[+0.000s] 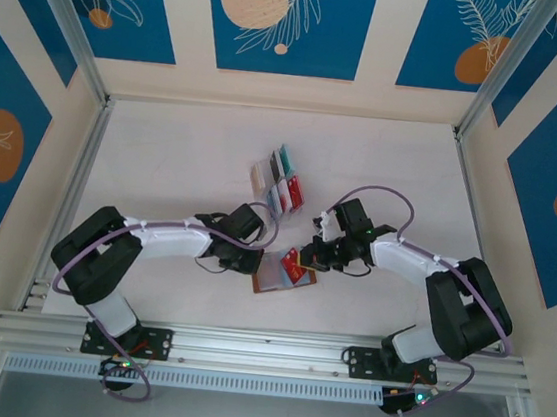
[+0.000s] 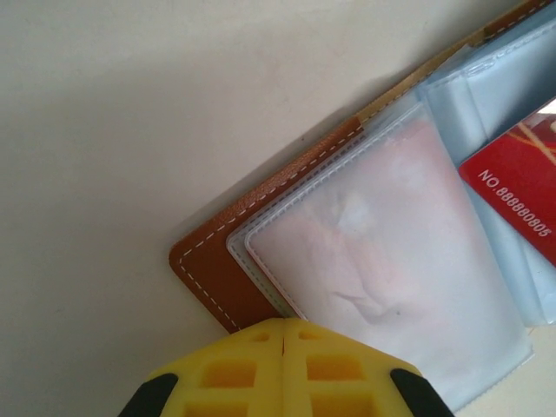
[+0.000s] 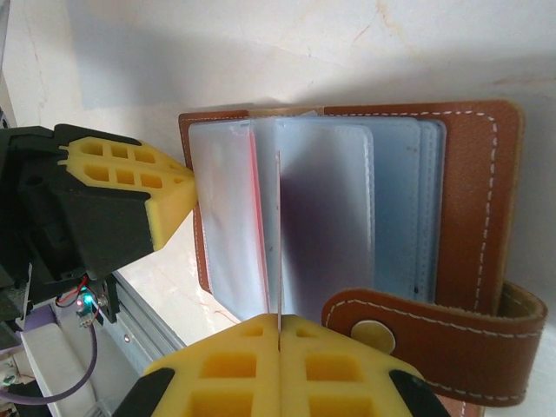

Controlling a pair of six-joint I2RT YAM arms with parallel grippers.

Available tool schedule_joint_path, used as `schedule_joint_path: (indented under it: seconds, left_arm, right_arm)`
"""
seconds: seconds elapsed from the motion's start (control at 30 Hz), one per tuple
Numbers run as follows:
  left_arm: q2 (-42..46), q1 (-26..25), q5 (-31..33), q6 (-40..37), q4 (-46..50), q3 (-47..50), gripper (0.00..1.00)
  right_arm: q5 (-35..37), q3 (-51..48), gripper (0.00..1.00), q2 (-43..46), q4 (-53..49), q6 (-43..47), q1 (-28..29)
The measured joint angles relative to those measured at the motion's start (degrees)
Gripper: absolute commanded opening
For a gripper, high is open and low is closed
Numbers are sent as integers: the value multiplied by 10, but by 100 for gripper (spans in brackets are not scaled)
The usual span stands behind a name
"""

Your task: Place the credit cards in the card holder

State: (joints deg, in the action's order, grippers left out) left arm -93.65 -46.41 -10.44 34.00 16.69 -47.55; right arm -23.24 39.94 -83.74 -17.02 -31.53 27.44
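The brown leather card holder (image 1: 272, 282) lies open on the table between the arms, clear pockets up. My right gripper (image 3: 280, 320) is shut on a red credit card (image 3: 280, 234), seen edge-on and standing between the clear pockets (image 3: 326, 217); the snap tab (image 3: 434, 343) lies beside my fingers. The same red card (image 2: 517, 187) shows over the pockets in the left wrist view. My left gripper (image 2: 285, 323) is shut, its tips at the edge of a clear pocket (image 2: 391, 252) by the holder's corner (image 2: 213, 269). From above, the left gripper (image 1: 255, 262) and right gripper (image 1: 303, 261) flank the red card (image 1: 292, 263).
A clear slotted rack (image 1: 280, 179) with several more cards in cream, teal, red and dark stands just beyond the holder. An aluminium rail (image 1: 262, 353) runs along the near edge, and patterned walls enclose the table on three sides.
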Motion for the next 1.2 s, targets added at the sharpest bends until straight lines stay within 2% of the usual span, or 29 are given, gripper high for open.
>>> schedule_joint_path:
  seconds: [0.4,1.2]
  left_arm:
    - [2,0,0,2,-9,6,3]
    - [10,0,0,16,-35,25,3]
  right_arm:
    - [-43,-17,4,-16,44,-2,-11]
    - [-55,-31,4,8,44,-2,-13]
